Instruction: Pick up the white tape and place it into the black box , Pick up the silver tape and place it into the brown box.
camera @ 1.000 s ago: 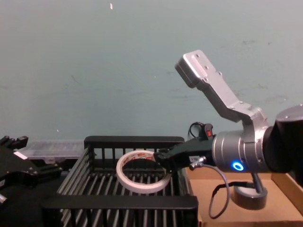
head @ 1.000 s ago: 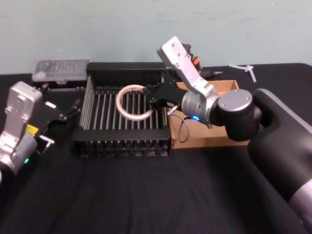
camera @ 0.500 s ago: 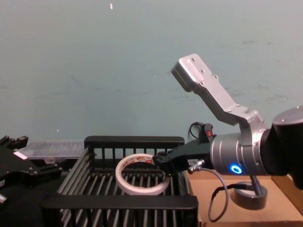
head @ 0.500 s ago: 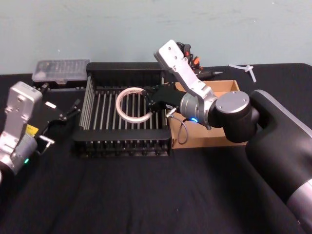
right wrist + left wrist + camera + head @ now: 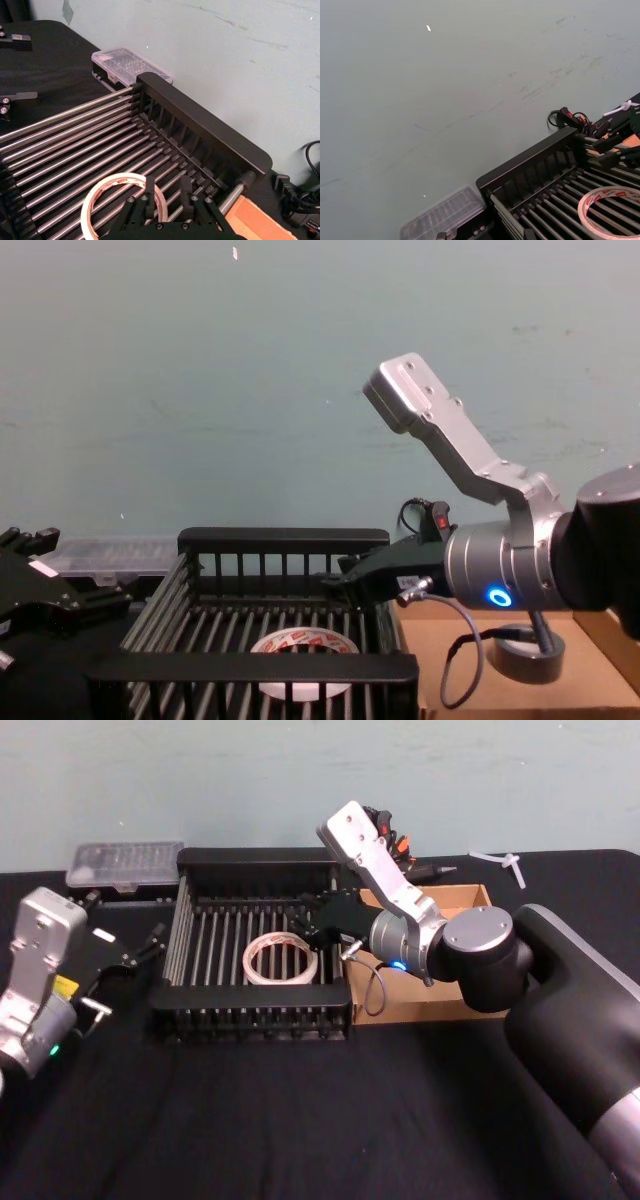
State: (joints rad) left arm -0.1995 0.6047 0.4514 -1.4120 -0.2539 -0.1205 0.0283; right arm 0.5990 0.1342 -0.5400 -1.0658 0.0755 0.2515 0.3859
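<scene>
My right claw (image 5: 312,925) is hanging open over the black box (image 5: 258,868), holding nothing. The white tape (image 5: 282,959) is lying flat inside, in the middle of the frame.

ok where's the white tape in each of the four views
Head view: white tape flat on the bars of the black box, near its right front.
Left wrist view: part of the ring at the frame's edge.
Right wrist view: ring just ahead of the right gripper, jaws open.
Chest view: ring behind the box's front rim.
Shared landmark: the box's thick rim.
</scene>
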